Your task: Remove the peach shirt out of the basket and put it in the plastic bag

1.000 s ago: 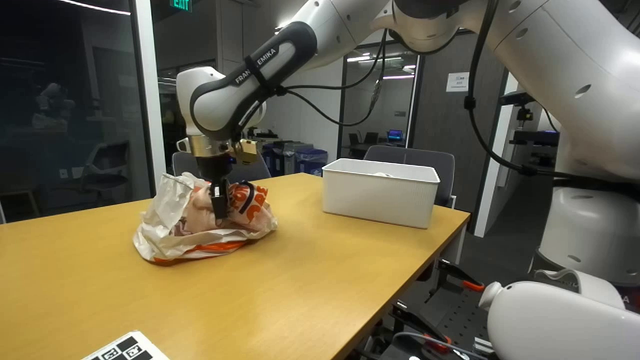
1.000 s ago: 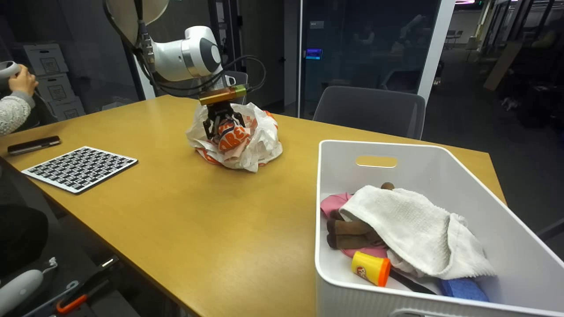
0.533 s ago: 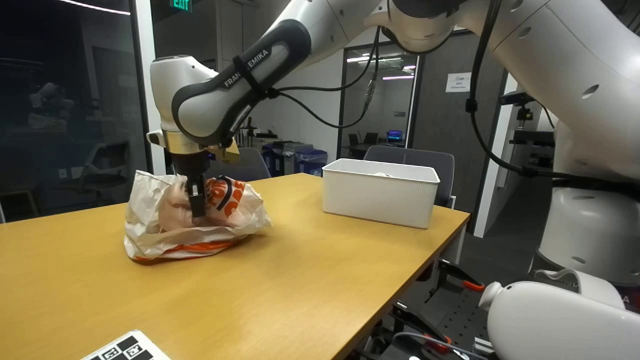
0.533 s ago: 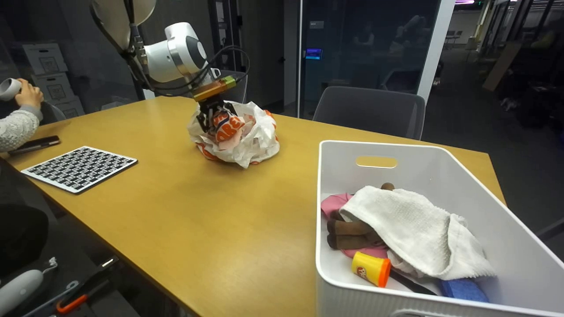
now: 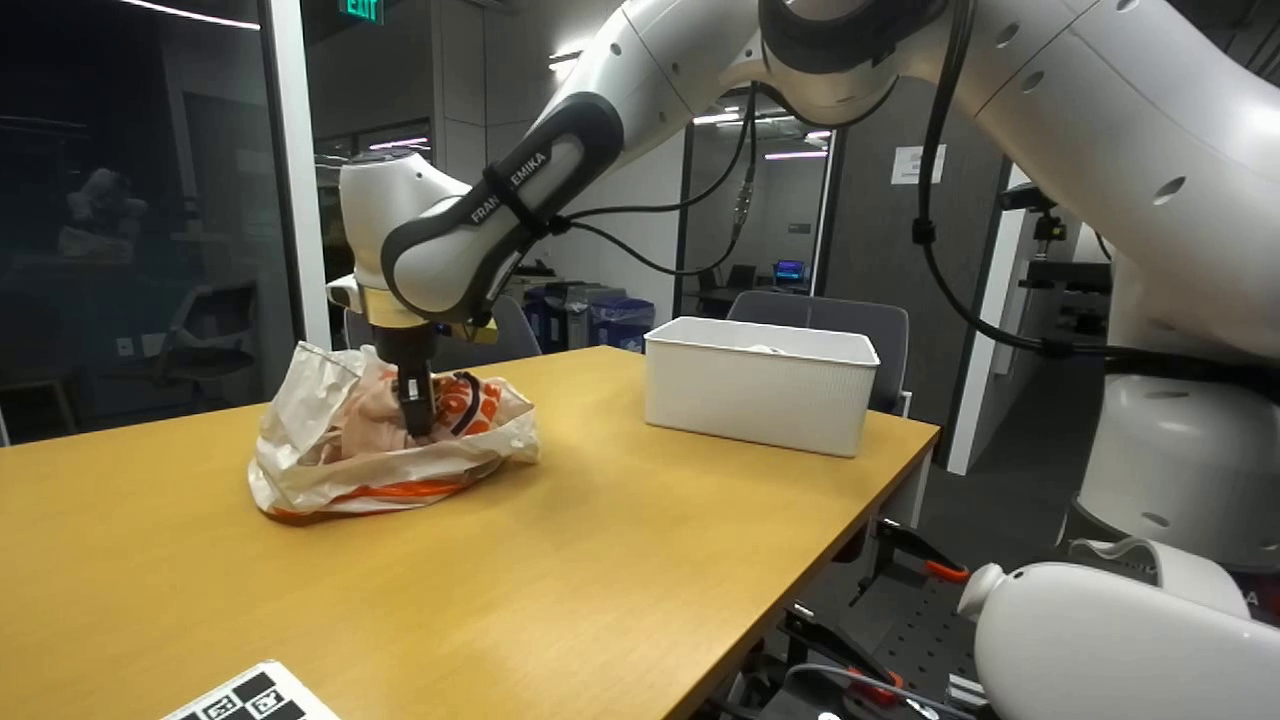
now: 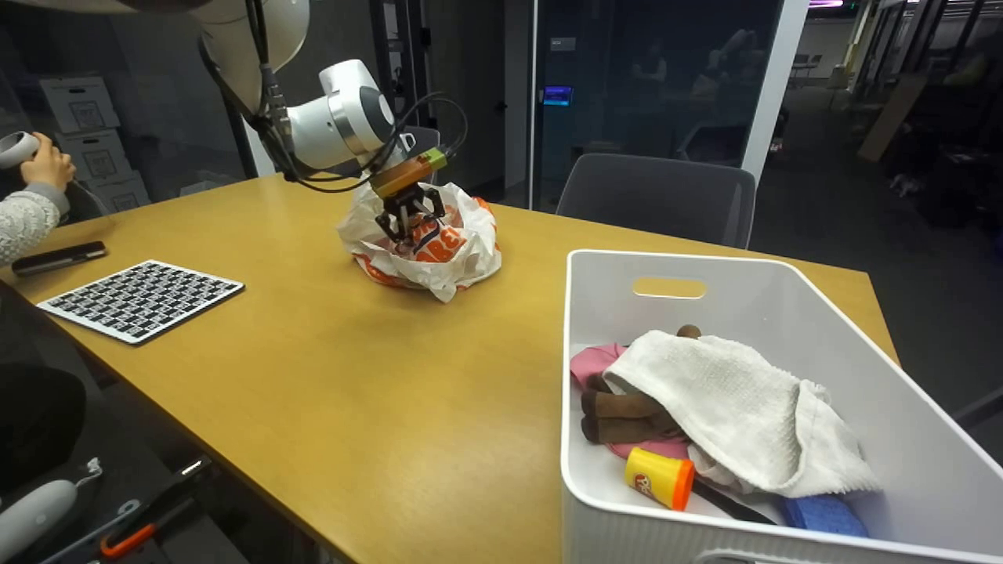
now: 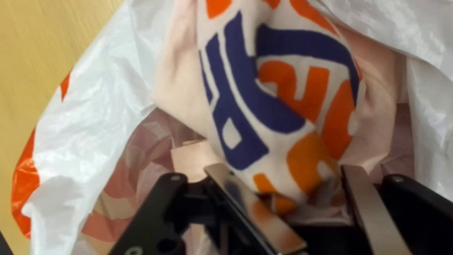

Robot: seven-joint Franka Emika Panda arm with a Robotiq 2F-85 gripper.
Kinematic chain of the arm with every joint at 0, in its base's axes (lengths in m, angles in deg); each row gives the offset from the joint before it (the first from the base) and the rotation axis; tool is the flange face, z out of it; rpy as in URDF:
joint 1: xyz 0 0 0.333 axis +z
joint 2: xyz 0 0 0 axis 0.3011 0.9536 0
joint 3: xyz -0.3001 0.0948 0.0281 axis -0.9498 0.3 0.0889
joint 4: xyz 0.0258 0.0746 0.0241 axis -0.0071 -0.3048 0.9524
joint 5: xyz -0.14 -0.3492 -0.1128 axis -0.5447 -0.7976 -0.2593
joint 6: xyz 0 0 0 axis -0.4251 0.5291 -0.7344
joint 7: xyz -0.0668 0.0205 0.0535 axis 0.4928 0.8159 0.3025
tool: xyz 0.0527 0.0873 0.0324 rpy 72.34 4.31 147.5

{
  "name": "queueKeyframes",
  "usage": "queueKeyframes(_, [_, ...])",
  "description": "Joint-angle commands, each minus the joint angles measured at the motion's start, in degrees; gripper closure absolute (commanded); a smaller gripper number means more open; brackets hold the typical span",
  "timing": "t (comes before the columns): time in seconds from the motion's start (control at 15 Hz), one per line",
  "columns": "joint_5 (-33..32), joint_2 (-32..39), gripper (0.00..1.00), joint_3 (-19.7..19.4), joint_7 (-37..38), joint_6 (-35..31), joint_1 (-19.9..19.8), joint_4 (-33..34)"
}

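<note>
Peach shirt [image 7: 283, 95]: bunched inside the open plastic bag [image 5: 420, 470]
Gripper [image 7: 283, 170]: fingers partly open, shirt cloth between them, nothing clamped
Basket [image 5: 755, 395]: well apart from the bag on the table [image 5: 560, 560]

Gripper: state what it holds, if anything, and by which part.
Nothing, it seems: the gripper is open, and the peach shirt lies in the plastic bag.
</note>
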Motion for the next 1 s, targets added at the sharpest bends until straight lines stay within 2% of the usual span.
queueKeyframes(0.0, [1.01, -0.69, 0.38, 0.16, -1.53, 1.39, -0.48, 0.87])
queueKeyframes(0.13, [4.11, -1.94, 0.23, 1.57, -2.20, 4.99, -1.31, 0.52])
queueKeyframes(0.33, [12.84, -4.17, 0.02, 5.71, -5.65, 14.62, -4.00, 0.84])
queueKeyframes(0.53, [17.90, -7.37, 0.00, 8.15, -9.45, 19.83, -6.02, -0.27])
queueKeyframes(0.6, [17.94, -9.04, 0.00, 8.24, -10.25, 19.69, -6.23, -1.69])
queueKeyframes(0.8, [15.55, -14.68, 0.00, 7.04, -9.66, 15.58, -5.94, -7.50])
queueKeyframes(0.93, [15.16, -18.44, 0.00, 6.30, -6.66, 12.77, -6.04, -11.79])
